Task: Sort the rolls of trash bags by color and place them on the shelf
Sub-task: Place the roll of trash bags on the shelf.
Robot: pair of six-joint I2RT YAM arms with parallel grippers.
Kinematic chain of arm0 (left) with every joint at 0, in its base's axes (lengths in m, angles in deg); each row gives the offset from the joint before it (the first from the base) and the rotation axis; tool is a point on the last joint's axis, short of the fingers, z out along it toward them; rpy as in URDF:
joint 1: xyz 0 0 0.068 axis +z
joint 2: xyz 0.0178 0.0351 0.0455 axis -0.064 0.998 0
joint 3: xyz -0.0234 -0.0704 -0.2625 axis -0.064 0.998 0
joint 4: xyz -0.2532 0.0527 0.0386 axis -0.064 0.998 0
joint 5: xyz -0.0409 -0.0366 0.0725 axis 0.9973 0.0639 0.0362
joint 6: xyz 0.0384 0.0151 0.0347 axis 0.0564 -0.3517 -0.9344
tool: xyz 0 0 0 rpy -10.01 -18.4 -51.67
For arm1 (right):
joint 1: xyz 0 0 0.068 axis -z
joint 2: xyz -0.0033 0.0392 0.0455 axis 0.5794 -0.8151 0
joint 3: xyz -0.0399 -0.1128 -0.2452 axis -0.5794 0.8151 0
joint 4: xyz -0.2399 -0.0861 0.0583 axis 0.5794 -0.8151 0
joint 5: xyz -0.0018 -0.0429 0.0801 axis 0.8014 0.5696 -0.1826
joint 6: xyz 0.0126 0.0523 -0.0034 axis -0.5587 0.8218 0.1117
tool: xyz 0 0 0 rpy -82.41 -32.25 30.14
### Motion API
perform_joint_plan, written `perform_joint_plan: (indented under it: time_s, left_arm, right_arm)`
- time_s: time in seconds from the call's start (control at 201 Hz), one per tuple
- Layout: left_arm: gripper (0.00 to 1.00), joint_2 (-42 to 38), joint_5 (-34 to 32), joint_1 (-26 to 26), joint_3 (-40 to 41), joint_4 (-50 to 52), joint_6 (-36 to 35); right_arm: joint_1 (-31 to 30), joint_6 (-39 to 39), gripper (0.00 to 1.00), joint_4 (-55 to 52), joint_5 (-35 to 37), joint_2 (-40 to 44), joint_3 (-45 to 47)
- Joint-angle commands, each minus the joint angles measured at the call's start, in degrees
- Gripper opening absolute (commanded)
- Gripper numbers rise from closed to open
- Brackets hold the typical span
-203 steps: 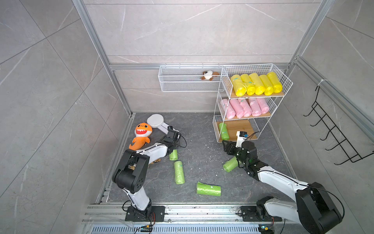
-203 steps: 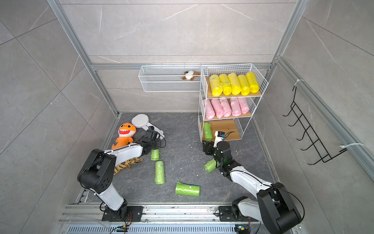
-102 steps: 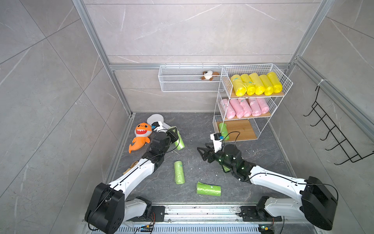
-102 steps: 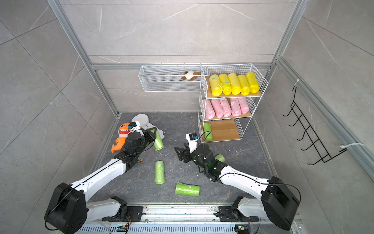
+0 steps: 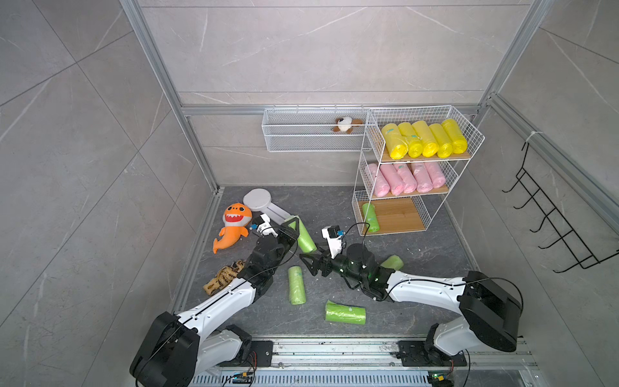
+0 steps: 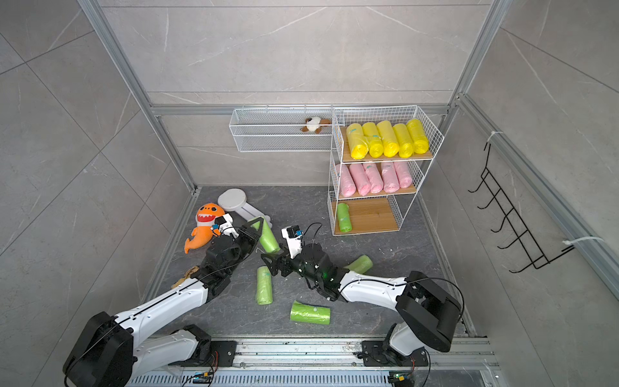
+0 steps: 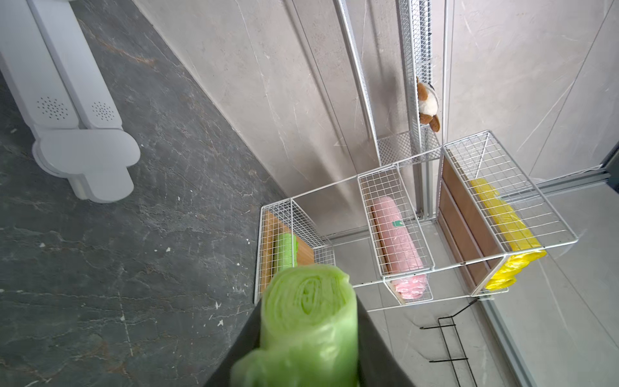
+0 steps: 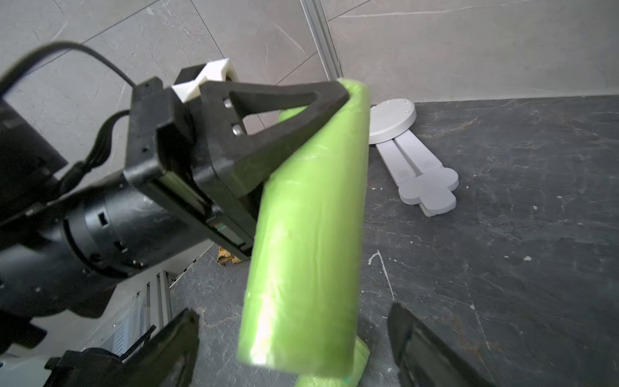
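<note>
My left gripper (image 5: 292, 231) is shut on a light green roll (image 5: 304, 237) and holds it off the floor, slanted; the roll's end shows at the bottom middle of the left wrist view (image 7: 308, 318). My right gripper (image 5: 308, 264) stands open just beside it. In the right wrist view the roll's lower end (image 8: 301, 268) hangs between my spread fingers (image 8: 174, 348) without touching them. Three more green rolls lie on the floor (image 5: 296, 284), (image 5: 345, 312), (image 5: 392, 262). The shelf (image 5: 402, 216) holds yellow rolls (image 5: 423, 139) on top, pink rolls (image 5: 405, 177) in the middle and one green roll (image 5: 370, 217) at the bottom.
An orange shark plush (image 5: 232, 226), a white folding device (image 5: 264, 204) and a brown patterned item (image 5: 224, 276) lie on the floor at the left. A long white wire basket (image 5: 311, 140) with a small plush hangs on the back wall. A black hook rack (image 5: 552, 217) is on the right wall.
My left gripper lifted a green roll off the floor and swung it toward the middle. My right gripper came away from the bottom shelf, moved left and opened wide.
</note>
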Motion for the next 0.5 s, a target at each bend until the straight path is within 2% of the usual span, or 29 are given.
perform_joint_plan:
  time_s: [0.0,0.095,0.214,0.323,0.423,0.498]
  left_arm:
    - [0.33,-1.65,-2.24,-1.34,0.02,-7.62,3.81]
    - [0.33,-1.33,-2.78,-2.39,0.41,-8.43,4.96]
    - [0.34,-0.91,-3.14,-2.85,0.99,-9.97,6.37]
    - [0.35,-0.87,-3.4,-2.88,1.0,-10.02,6.51]
    - [0.4,-0.87,-3.83,-3.04,1.04,-9.88,6.59]
    - [0.49,-0.87,-4.27,-3.04,1.16,-9.52,6.38]
  right_arm:
    - [-0.42,1.67,0.91,2.87,4.16,-0.86,-1.81]
    - [-0.43,1.67,0.83,2.61,6.01,-0.94,-2.26]
    - [-0.52,1.29,0.61,2.61,6.94,-0.7,-2.44]
    - [-0.61,1.02,0.46,2.48,6.44,-0.47,-2.48]
    - [-0.61,0.9,0.35,2.43,6.64,0.14,-2.06]
    - [-0.59,0.58,0.31,2.35,7.46,0.94,-1.42]
